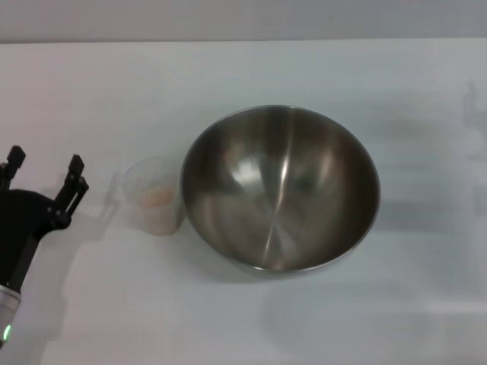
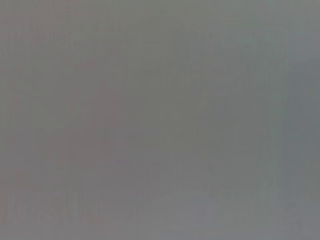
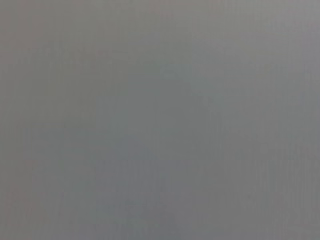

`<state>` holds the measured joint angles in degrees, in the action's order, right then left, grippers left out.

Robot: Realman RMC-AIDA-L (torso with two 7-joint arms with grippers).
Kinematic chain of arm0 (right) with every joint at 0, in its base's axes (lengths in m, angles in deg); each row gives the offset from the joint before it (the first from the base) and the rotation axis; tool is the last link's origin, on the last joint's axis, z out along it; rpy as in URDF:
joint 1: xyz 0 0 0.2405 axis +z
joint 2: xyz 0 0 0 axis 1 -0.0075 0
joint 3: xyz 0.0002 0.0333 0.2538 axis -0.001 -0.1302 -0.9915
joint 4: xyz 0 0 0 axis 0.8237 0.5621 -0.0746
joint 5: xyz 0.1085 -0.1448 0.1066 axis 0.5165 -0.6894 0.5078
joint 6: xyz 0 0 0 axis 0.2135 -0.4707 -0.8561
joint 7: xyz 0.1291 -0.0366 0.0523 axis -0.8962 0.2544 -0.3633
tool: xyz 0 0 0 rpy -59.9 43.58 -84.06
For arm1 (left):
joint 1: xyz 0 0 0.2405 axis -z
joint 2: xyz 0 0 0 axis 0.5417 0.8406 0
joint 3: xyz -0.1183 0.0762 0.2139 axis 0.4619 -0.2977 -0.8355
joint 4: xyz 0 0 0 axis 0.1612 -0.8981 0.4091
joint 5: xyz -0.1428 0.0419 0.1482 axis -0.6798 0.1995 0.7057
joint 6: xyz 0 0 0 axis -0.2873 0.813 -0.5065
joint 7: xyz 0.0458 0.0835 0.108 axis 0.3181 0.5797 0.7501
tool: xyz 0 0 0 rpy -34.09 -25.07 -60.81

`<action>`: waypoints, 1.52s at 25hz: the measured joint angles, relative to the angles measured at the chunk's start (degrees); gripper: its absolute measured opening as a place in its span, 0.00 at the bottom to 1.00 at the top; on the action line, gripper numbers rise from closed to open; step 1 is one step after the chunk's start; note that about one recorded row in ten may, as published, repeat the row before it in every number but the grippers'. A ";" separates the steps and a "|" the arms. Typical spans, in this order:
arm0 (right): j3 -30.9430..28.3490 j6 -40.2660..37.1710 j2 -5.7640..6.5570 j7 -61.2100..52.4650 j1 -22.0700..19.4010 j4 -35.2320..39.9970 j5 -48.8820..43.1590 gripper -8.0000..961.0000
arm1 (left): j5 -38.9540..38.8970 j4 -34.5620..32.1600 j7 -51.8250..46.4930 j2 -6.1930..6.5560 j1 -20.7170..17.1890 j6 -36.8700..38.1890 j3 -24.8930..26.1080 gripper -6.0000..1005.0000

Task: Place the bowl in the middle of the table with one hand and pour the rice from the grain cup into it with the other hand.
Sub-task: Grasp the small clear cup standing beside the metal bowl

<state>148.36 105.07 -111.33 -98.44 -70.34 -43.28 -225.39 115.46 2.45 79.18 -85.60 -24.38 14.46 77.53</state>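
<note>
In the head view the stainless-steel bowl stands near the middle of the white table, empty inside. The translucent grain cup stands upright just left of the bowl, almost touching its rim, with pale rice in it. My left gripper is at the left edge of the table, open and empty, a short way left of the cup. My right gripper is out of view. Both wrist views show only plain grey.
The white tabletop spreads around the bowl and cup, with bare surface to the right and in front. The far table edge runs along the top of the head view.
</note>
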 joint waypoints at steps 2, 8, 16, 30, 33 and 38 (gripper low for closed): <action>-0.32 -0.55 0.04 0.00 0.24 -0.06 0.02 0.45 | 0.01 -0.12 0.00 0.05 -0.20 0.07 -0.61 0.80; -1.05 -1.55 0.15 0.02 2.24 -2.25 0.07 0.45 | 0.05 -0.96 0.00 0.11 -0.76 0.02 -3.26 0.80; -1.07 -1.97 0.16 0.06 3.47 -2.96 0.07 0.45 | 0.04 -1.01 0.07 -0.03 -1.10 -1.57 -5.55 0.80; -1.07 -2.60 0.25 0.20 3.79 -3.10 0.05 0.45 | 0.04 -0.90 0.07 -0.07 1.60 -5.62 -6.21 0.80; -1.07 -2.60 0.25 0.21 3.79 -3.10 0.06 0.45 | -0.14 -0.99 0.07 -0.04 2.17 -6.36 -6.10 0.80; -1.07 -2.49 0.25 0.22 3.79 -3.10 0.05 0.45 | -0.38 -1.03 0.07 0.03 2.81 -7.61 -5.31 0.80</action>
<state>147.29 102.58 -111.08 -98.23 -66.55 -46.38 -225.34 115.08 1.42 79.26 -85.57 -21.57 6.85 72.22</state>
